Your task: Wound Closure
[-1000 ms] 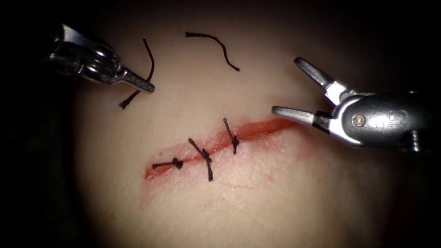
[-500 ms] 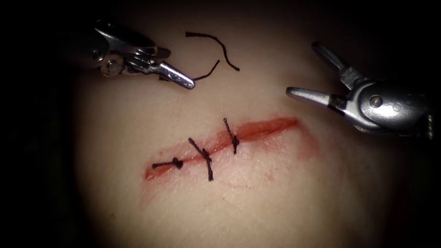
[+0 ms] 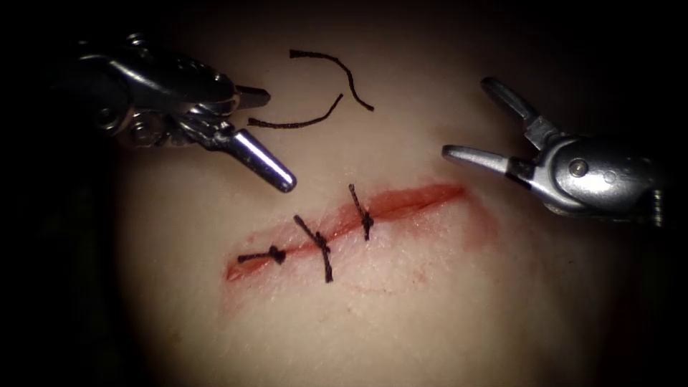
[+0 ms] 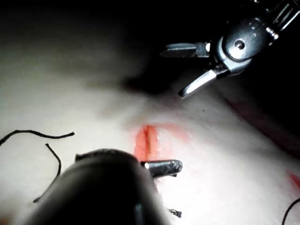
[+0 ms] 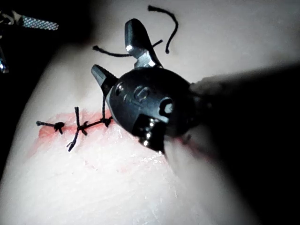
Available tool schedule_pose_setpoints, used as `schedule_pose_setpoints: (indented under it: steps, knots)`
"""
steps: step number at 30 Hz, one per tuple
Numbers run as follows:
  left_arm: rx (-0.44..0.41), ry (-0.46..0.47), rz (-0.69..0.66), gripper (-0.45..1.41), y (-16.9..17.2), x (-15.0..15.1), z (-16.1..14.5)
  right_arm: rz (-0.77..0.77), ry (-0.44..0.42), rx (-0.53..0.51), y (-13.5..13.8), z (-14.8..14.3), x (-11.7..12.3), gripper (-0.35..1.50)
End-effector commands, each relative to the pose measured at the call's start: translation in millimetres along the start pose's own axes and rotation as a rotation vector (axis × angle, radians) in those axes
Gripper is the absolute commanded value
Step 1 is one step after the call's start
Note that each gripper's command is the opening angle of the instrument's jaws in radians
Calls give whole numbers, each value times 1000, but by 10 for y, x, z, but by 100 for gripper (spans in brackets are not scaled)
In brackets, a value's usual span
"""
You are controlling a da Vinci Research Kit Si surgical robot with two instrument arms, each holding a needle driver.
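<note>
From the endoscope, the left tool (image 3: 276, 154) holds nothing, jaws spread, above the cut (image 3: 344, 222) with three stitches (image 3: 320, 242). The right tool (image 3: 473, 118) gapes, holding nothing, near the cut's right end. Two cut thread ends (image 3: 333, 68) lie on the tissue (image 3: 401, 308).

In the left wrist view, the right tool (image 4: 185, 70) hangs wide over the tissue (image 4: 93, 112).

In the right wrist view, its jaws stand apart above the stitches (image 5: 77, 126).

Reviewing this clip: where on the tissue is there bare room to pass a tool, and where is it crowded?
Bare tissue lies below the cut and its three stitches. Another free patch sits between the left tool and the right tool, both open and holding nothing, above the cut's unstitched right end. Crowded: the upper middle, with two cut ends of thread.
</note>
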Motion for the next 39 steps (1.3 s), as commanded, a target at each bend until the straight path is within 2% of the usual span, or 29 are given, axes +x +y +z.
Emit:
schedule_pose_setpoints:
  steps: [1, 12, 19, 26, 39]
  knots:
    - [1, 2, 1, 131, -4, 0, 10, 0, 2, 0, -4, 8, 0, 110]
    - [12, 6, 3, 128, -1, -8, 16, 0, 1, -2, -5, 8, 0, 110]
    - [7, 6, -6, 128, 4, -2, 11, 10, 38, -18, -5, 9, 3, 110]
    - [5, 10, -15, 128, 3, 7, -4, 11, 41, -19, -4, 9, 3, 118]
    - [10, 12, -16, 128, 4, 6, 0, 24, 46, -22, 2, 6, 6, 121]
